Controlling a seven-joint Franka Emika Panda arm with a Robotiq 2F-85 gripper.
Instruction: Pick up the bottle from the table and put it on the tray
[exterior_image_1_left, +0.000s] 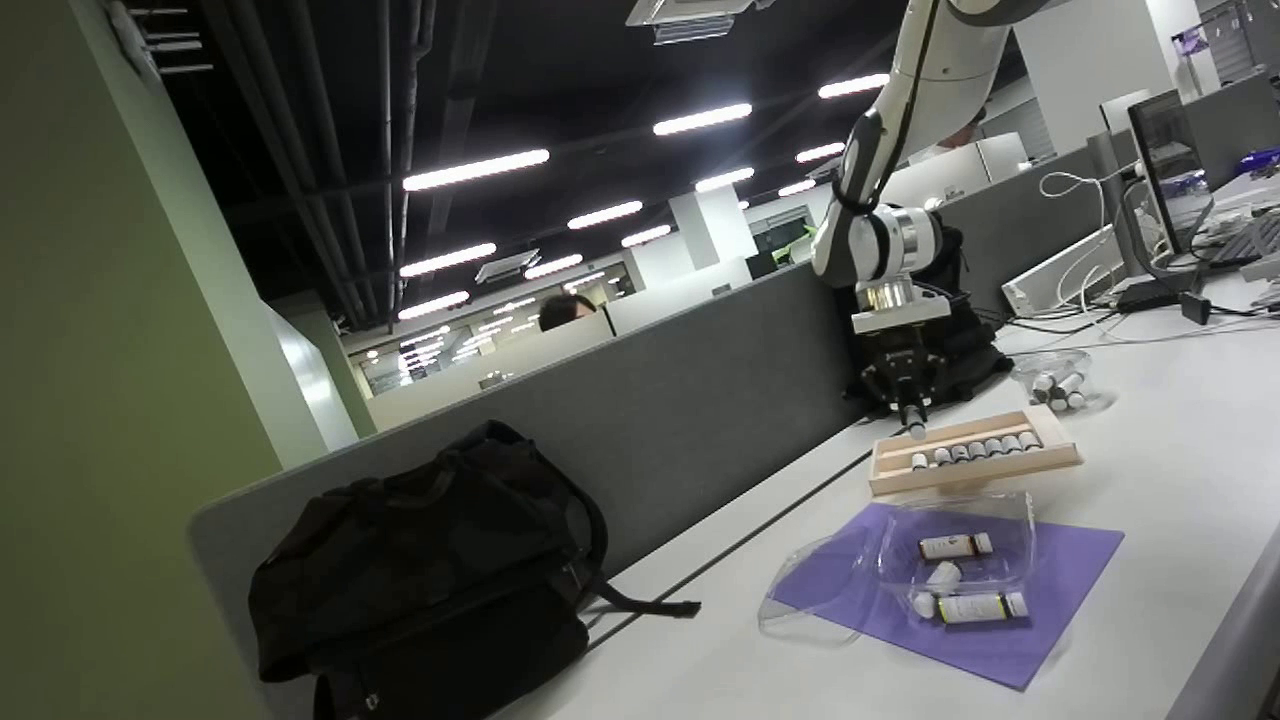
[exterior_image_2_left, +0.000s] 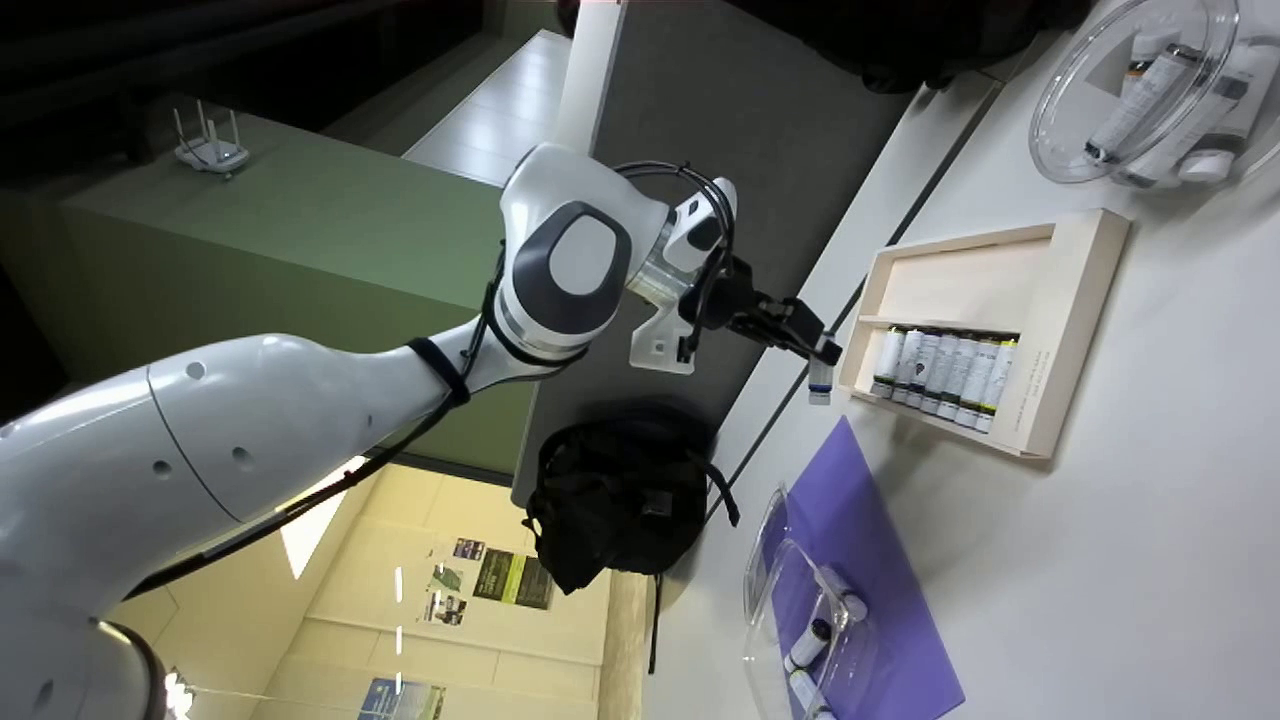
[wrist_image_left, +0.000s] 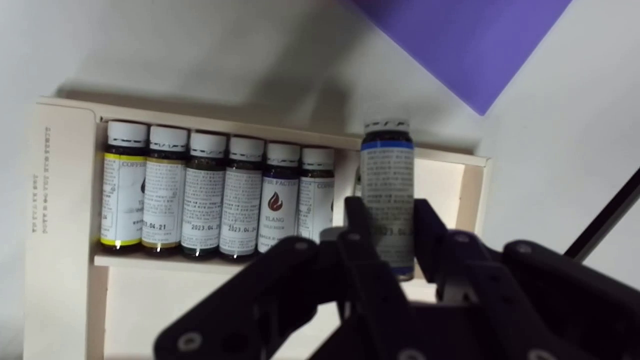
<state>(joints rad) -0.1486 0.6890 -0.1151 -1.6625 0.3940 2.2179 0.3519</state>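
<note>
My gripper (wrist_image_left: 386, 220) is shut on a bottle (wrist_image_left: 387, 170) with a white cap and a blue-banded label. The bottle also shows in both exterior views (exterior_image_1_left: 916, 430) (exterior_image_2_left: 820, 378). I hold it above the pale wooden tray (wrist_image_left: 60, 235), over the end near the partition; it looks apart from the tray. The tray stands on the white table (exterior_image_1_left: 1190, 450) and shows in both exterior views (exterior_image_1_left: 985, 476) (exterior_image_2_left: 1075, 345). A row of several bottles (wrist_image_left: 240, 200) lies in one compartment. Another bottle is mostly hidden behind the held one and the left finger.
A purple mat (exterior_image_1_left: 1075, 560) lies beside the tray, with a clear container (exterior_image_1_left: 1015, 515) of bottles and a clear lid (exterior_image_1_left: 800, 600). Another clear tub (exterior_image_2_left: 1050, 130) with bottles stands past the tray. A grey partition (exterior_image_1_left: 700, 400) and a black backpack (exterior_image_1_left: 430, 560) line the table.
</note>
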